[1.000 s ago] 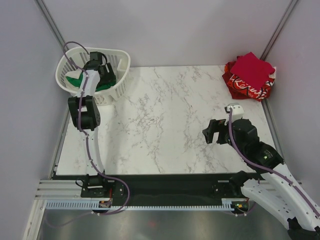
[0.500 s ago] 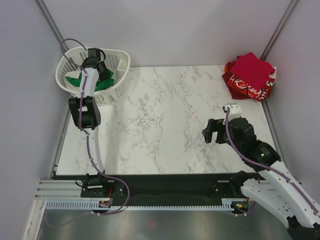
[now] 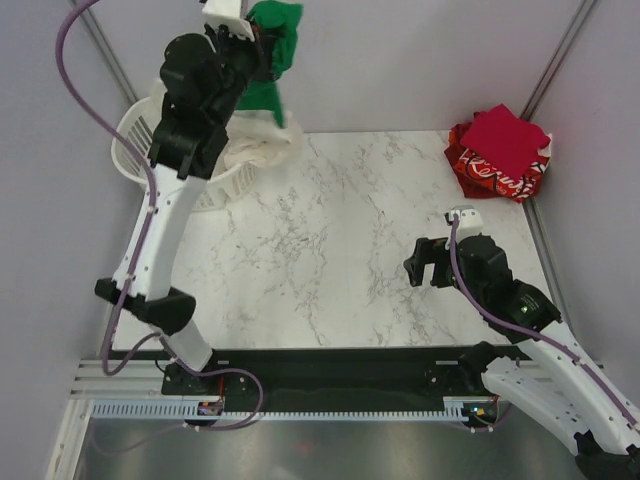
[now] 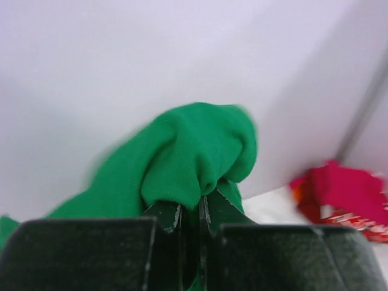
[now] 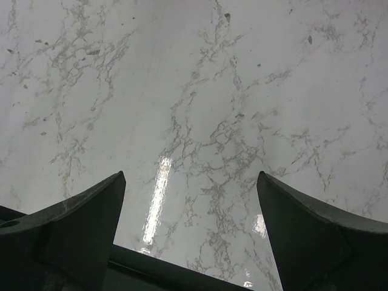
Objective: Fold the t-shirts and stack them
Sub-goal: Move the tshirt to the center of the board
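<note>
My left gripper point(image 3: 262, 45) is raised high over the back left corner and is shut on a bunch of the bright green t-shirt point(image 3: 275, 62), which hangs down from it. In the left wrist view the jaws point(image 4: 191, 209) pinch the green t-shirt point(image 4: 194, 145) with only a thin gap between them. A folded crimson t-shirt point(image 3: 505, 135) lies on a folded red t-shirt with white print point(image 3: 488, 175) at the back right corner. The right gripper point(image 3: 425, 262) hovers open over bare marble, right of centre, and holds nothing point(image 5: 189, 182).
The white slatted basket point(image 3: 135, 140) stands at the back left, partly hidden by my left arm. A blurred whitish shape point(image 3: 265, 148) shows below the green shirt at the basket's right rim. The marble table point(image 3: 330, 250) ends at walls on three sides.
The left gripper closed on the green t-shirt inside the basket, then swung up and right, lifting it out. The right arm has stayed still.
</note>
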### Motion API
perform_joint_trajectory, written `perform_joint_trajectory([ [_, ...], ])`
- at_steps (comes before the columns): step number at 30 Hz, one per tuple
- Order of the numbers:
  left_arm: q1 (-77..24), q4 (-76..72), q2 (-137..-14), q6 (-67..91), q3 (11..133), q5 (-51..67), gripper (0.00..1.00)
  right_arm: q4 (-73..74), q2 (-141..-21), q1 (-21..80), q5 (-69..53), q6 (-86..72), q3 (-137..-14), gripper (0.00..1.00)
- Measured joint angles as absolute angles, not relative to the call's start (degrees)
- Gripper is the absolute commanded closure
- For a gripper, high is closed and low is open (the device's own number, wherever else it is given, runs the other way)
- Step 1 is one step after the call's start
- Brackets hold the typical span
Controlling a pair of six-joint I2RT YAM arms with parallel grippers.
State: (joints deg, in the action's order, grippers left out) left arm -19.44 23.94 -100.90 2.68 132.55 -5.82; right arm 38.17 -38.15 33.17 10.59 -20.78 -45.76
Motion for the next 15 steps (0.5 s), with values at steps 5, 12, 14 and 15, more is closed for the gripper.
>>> perform_joint_trajectory([
  [5, -28.3, 15.0, -85.0, -2.2, 121.5, -8.0, 0.14, 38.2, -37.4, 33.2, 11.0, -20.8, -45.8, 0.02],
  [12, -25.5, 14.8, -67.5, 1.5, 88.9, -15.2, 0.00, 38.2, -36.6, 33.2, 11.7, -21.2, -45.8, 0.02],
  [14, -25.5, 16.5, -66.7, 3.1, 82.3, -15.7, 0.00, 38.2, -36.6, 33.2, 11.8, -21.2, -45.8, 0.02],
  [15, -25.5, 17.8, -66.7, 3.7, 79.1, -15.6, 0.00, 38.2, -36.7, 33.2, 11.8, -21.2, -45.8, 0.02],
])
